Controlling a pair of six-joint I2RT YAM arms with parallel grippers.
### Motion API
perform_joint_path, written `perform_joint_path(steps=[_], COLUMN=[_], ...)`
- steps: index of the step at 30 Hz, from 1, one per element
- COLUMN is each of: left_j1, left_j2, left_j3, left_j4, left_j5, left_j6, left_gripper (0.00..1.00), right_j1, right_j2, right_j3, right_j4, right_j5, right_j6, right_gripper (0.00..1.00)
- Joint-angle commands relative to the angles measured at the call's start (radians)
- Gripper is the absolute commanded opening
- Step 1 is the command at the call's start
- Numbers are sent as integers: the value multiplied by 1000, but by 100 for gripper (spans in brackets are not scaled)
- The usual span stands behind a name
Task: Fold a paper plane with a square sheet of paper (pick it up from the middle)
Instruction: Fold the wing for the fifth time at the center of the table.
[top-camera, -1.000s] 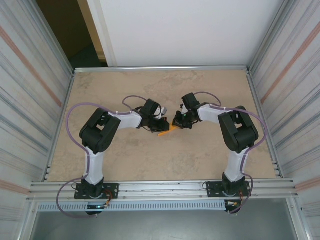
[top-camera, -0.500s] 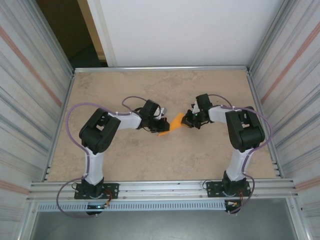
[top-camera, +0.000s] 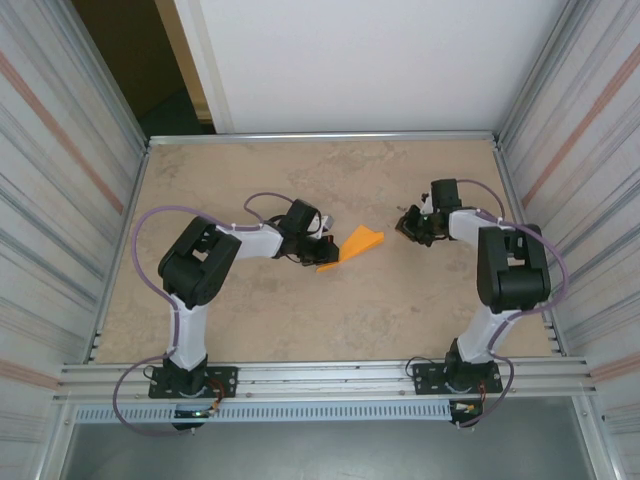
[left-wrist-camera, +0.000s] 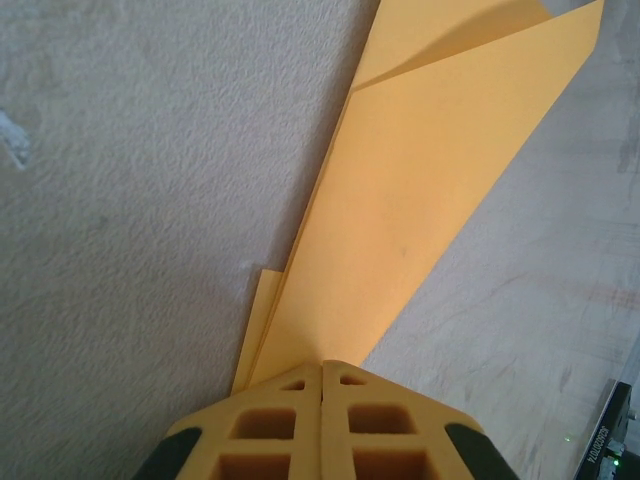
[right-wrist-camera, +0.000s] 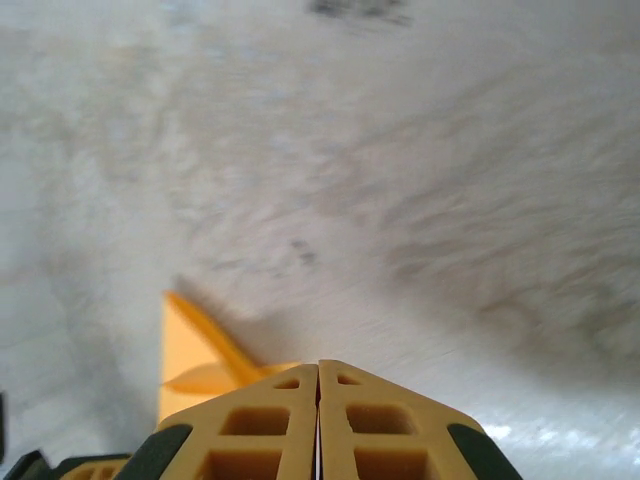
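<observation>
Item: bright orange folded paper plane (top-camera: 352, 246), a narrow pointed wedge, lying near the middle of the beige marbled table (top-camera: 300, 320).
Left claw (top-camera: 314, 257): closed, pinching its narrow end.
Right claw (top-camera: 410, 226): closed, empty, well apart to the right.
Step, judged: final creasing.
Next: right claw opens and approaches the wide end.
Obstacles: none apparent. The ribbed metal side walls (top-camera: 60, 180) stand far off.

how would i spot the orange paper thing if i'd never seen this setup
Look at the middle of the beige stone-patterned table, at the tip of the black and white left arm. There a folded bright orange paper dart fans out from the shut left end effector, which pinches its narrow end. Nothing else on the pale surface is orange, flat and pointed.
</observation>
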Motion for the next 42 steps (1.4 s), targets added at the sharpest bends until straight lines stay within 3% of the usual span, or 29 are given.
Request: perform_joint_path(steps=[1, 6, 14, 30, 42], left_j1=[2, 0, -3, 0, 3], left_j2=[22, 23, 21, -49, 27], left_j3=[-12, -1, 11, 32, 94], left_j4=[-141, -131, -122, -33, -140], left_j5=[-25, -14, -3, 80, 90], left_j6=[8, -4, -16, 19, 88], left_gripper=[7, 8, 8, 12, 12], right_j1=[86, 220, 344, 282, 263], right_j2=[-92, -80, 90, 229, 272], right_j3=[-17, -33, 31, -5, 13], right_j4=[-52, -6, 99, 17, -19], right_j5=[49, -9, -110, -55, -73], right_j6=[-26, 58, 159, 97, 66], right_gripper=[9, 9, 5, 1, 1])
